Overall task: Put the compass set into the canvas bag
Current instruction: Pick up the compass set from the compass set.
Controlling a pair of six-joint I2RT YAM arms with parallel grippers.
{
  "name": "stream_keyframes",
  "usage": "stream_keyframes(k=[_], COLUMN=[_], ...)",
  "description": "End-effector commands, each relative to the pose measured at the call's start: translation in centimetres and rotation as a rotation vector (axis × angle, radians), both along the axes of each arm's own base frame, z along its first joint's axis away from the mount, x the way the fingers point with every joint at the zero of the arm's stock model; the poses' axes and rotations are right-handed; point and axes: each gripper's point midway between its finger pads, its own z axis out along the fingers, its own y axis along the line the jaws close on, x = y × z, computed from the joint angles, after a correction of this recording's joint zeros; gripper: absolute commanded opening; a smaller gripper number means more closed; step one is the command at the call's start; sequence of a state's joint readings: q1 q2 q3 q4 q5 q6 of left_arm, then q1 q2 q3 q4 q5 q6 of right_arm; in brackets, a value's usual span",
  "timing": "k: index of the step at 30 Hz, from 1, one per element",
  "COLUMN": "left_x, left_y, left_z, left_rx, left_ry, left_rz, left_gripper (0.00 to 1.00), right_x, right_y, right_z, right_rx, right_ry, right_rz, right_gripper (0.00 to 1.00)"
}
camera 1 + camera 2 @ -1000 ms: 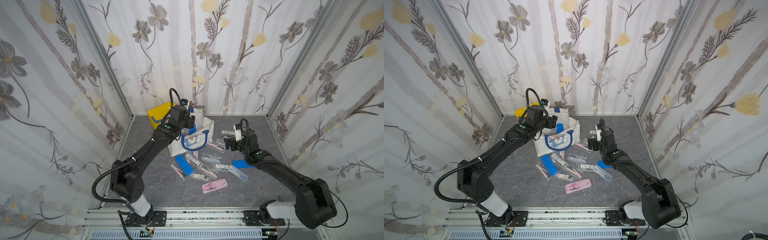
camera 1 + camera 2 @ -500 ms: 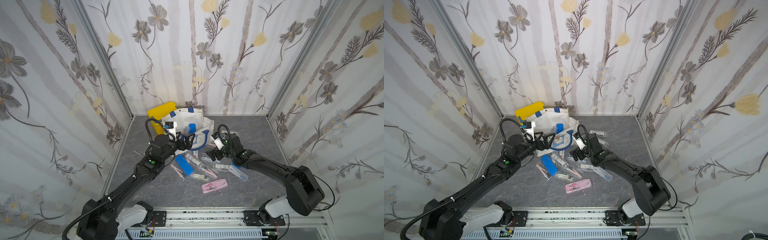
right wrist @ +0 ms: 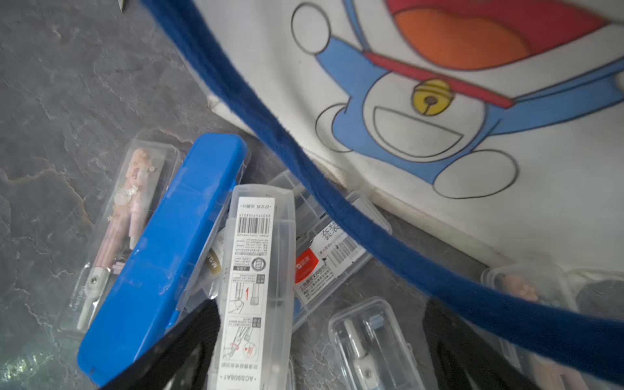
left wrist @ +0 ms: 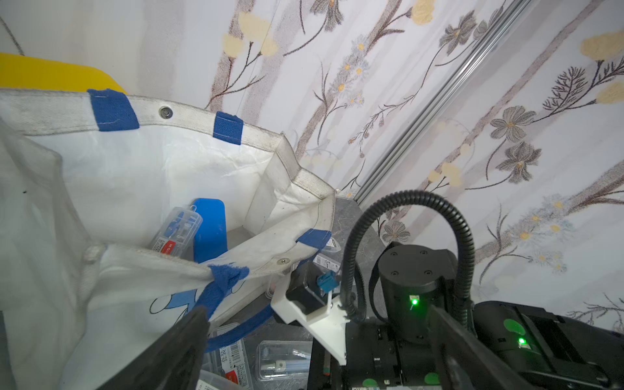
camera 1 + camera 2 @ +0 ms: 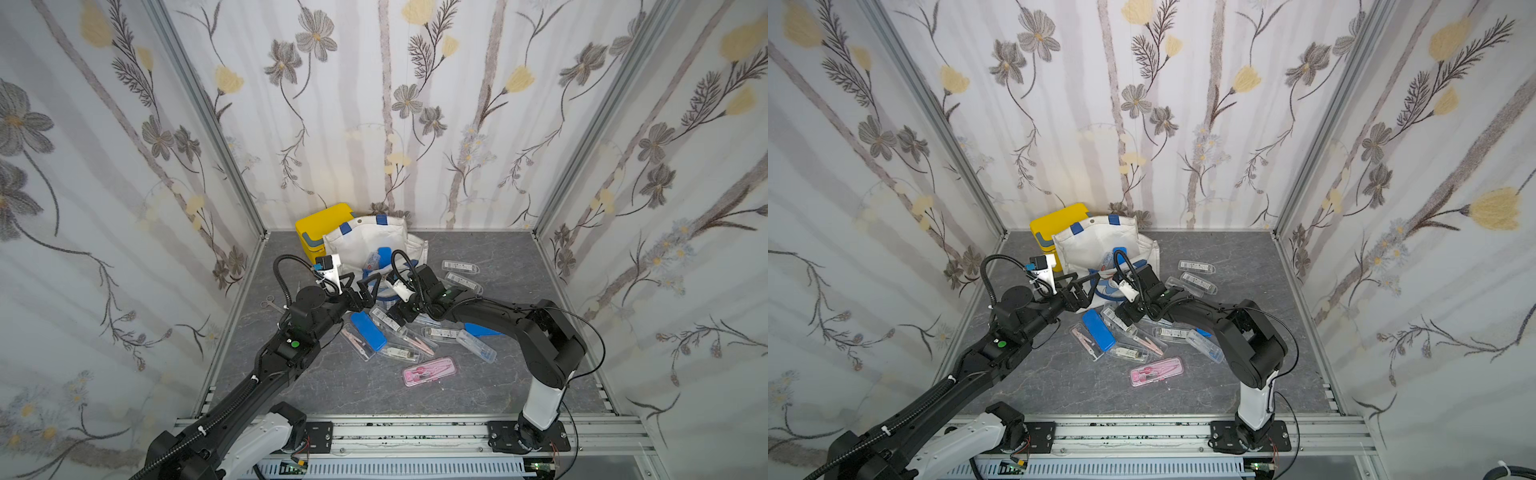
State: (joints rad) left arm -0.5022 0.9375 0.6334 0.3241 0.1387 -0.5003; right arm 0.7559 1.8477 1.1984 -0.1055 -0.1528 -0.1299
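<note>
Right claw (image 3: 322,312) spread around a clear compass case (image 3: 256,270); left claw (image 5: 362,280) spread beside canvas bag (image 5: 365,239)

Floral wallpaper walls (image 5: 374,104); grey marbled floor (image 5: 519,270).

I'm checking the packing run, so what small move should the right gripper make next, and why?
Probably lower the right gripper and close on the clear barcoded case. Its jaws stand open with nothing held, that case lies uppermost between them, partly over the blue case, and the bag stands open beside it.
</note>
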Motion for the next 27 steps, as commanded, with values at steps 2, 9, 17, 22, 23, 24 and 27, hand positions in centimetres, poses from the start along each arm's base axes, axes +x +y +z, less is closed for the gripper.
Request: stream_keyframes(k=[2,9,17,22,23,24,27], left_x=[-0.1,-0.2,-0.3,-0.4,-0.5,-0.5,-0.6], left_y=[0.7,1.5,1.9,2.0,2.1,2.1,2.4], left_z=[0.5,0.2,-0.2,-0.2,-0.3,-0.2,-0.3], left_rx=[-0.005,0.008,0.017,0.022,0.024,0.024,0.027], left_ry=[-0.02,-0.023,-0.02,-0.022,-0.02,-0.024,-0.027], left_rz=[0.033,0.067,0.082,0.087,0.089,0.091,0.102], left_gripper=[1.0,1.0,1.0,1.0,1.0,1.0,1.0], right_x=[-1.0,-1.1,-1.2,-2.6,-2.6,-2.6,-2.8], right_y=[0.9,1.7,1.8,3.0,3.1,3.1,3.3], right_z=[-0.9,-2.4,-3.1,-3.8,-3.9,-4.1,-4.3], right_rx=[-0.059,-0.094,-0.101,-0.111,-0.11,-0.112,-0.111], right_ry=[-0.03,0.003,0.018,0.031,0.034,0.036,0.043], right_rz=[0.061,0.065,0.068,0.105,0.107,0.109,0.116], right_gripper=[0.92,0.82,0.77,0.71,0.7,0.69,0.62])
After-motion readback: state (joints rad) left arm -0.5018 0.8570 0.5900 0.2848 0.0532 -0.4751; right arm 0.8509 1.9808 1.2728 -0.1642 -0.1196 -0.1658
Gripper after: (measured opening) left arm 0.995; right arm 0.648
